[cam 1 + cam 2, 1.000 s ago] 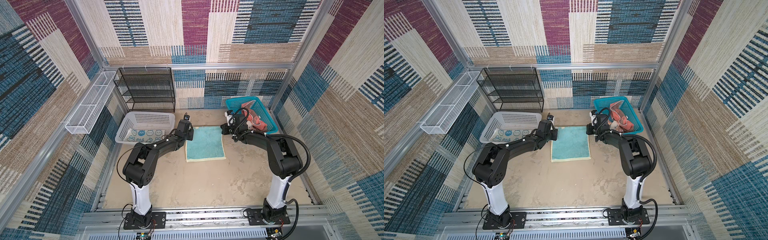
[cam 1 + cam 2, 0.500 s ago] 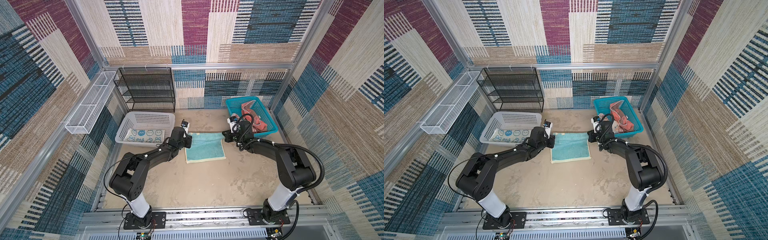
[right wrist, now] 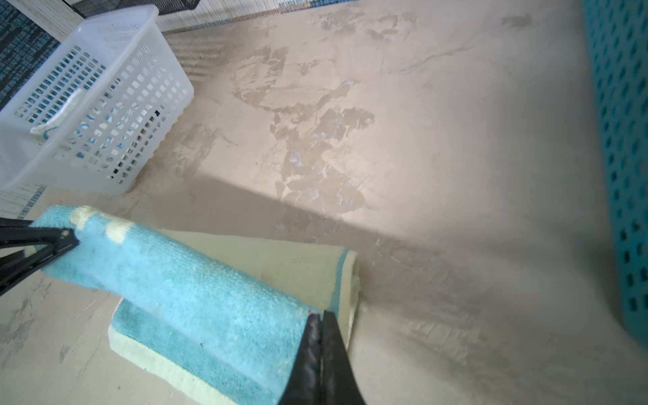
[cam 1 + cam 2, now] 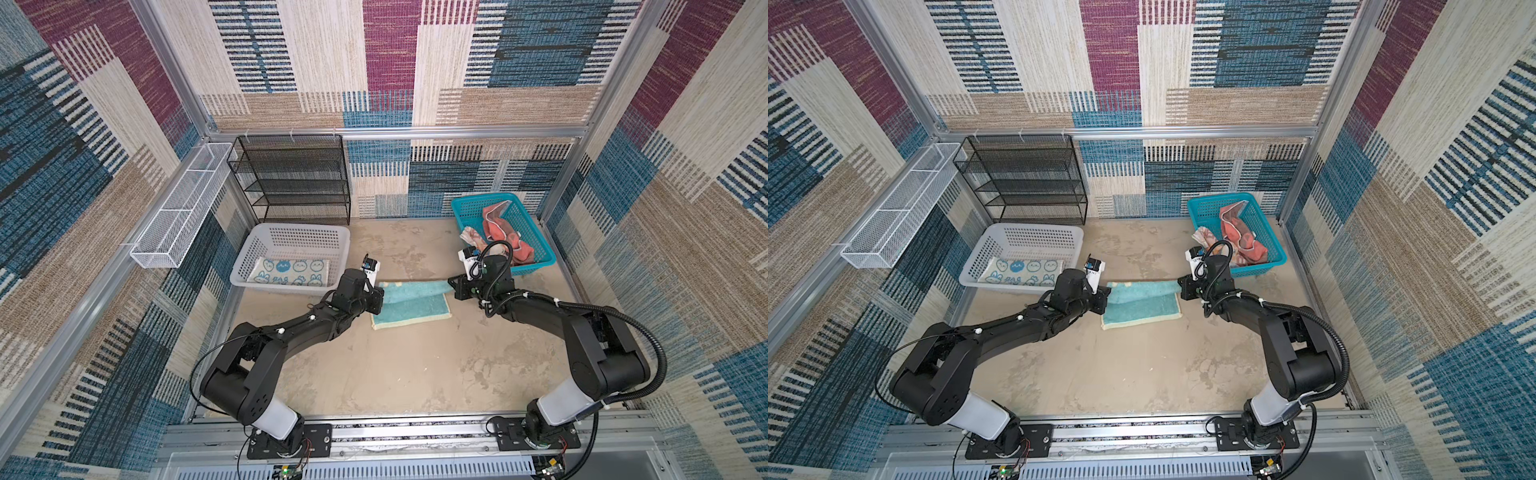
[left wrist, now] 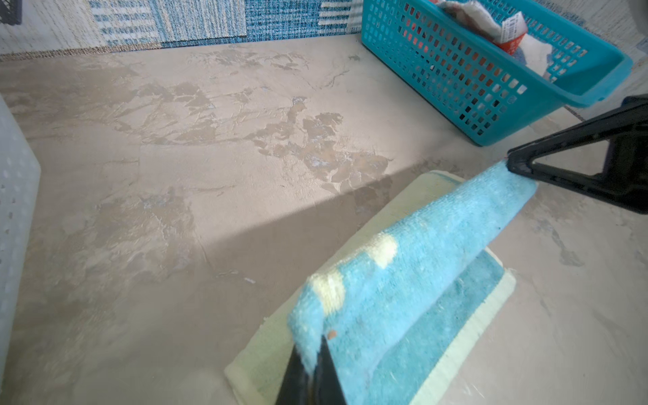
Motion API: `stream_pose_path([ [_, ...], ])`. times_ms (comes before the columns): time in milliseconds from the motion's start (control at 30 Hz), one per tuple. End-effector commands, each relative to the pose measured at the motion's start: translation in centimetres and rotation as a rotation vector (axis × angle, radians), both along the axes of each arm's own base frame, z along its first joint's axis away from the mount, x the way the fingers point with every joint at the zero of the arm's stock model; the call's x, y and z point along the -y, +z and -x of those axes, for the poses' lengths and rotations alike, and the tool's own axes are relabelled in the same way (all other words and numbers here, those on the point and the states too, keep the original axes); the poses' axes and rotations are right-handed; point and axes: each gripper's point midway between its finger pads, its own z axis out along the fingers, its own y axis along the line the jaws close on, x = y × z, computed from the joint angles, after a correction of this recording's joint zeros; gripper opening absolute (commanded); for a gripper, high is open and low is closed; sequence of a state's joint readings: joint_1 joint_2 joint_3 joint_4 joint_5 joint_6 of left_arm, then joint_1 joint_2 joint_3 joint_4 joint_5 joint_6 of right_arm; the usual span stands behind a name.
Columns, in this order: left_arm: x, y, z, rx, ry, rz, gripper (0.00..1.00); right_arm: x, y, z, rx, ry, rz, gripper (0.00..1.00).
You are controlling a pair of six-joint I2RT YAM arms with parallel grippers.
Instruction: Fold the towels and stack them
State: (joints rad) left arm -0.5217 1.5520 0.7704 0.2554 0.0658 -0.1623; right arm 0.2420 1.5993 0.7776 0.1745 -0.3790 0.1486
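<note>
A teal towel [image 4: 409, 305] [image 4: 1142, 303] with a pale yellow border lies mid-table, its far edge lifted and curled over toward the front. My left gripper [image 4: 383, 291] [image 5: 315, 345] is shut on the towel's [image 5: 403, 280] left raised corner. My right gripper [image 4: 449, 286] [image 3: 321, 315] is shut on its [image 3: 196, 280] right raised corner. A white towel with blue cartoon faces [image 4: 291, 272] lies flat in the white basket. A coral-orange towel [image 4: 505, 232] is bunched in the teal basket with a pale cloth beside it.
The white basket [image 4: 282, 287] stands left of the towel, close to my left arm. The teal basket [image 4: 536, 268] stands behind my right gripper. A black mesh shelf [image 4: 295, 178] is against the back wall and a white wire rack [image 4: 178, 208] hangs on the left wall.
Both grippers have moved toward the front, carrying the towel's far edge with them. The towel has gone from lying flat to being partly doubled over.
</note>
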Motion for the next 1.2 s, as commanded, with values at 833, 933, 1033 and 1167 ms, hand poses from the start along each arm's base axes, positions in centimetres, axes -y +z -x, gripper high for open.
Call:
stream_pose_path([
  [833,0.3,-4.9,5.3,0.036,0.031,-0.181,0.37,0.0,-4.1,5.0,-0.152,0.001,-0.043,0.17],
  [933,0.1,-4.7,6.0,0.054,0.031,-0.197,0.44,0.4,-4.1,5.3,-0.155,-0.016,-0.034,0.22],
  [1033,-0.2,-4.6,6.8,0.070,0.039,-0.216,0.47,0.8,-4.5,5.6,-0.163,-0.032,-0.021,0.27],
  [1167,-1.0,-4.6,7.8,0.073,0.063,-0.233,0.50,1.2,-4.6,6.1,-0.168,-0.051,-0.014,0.33],
])
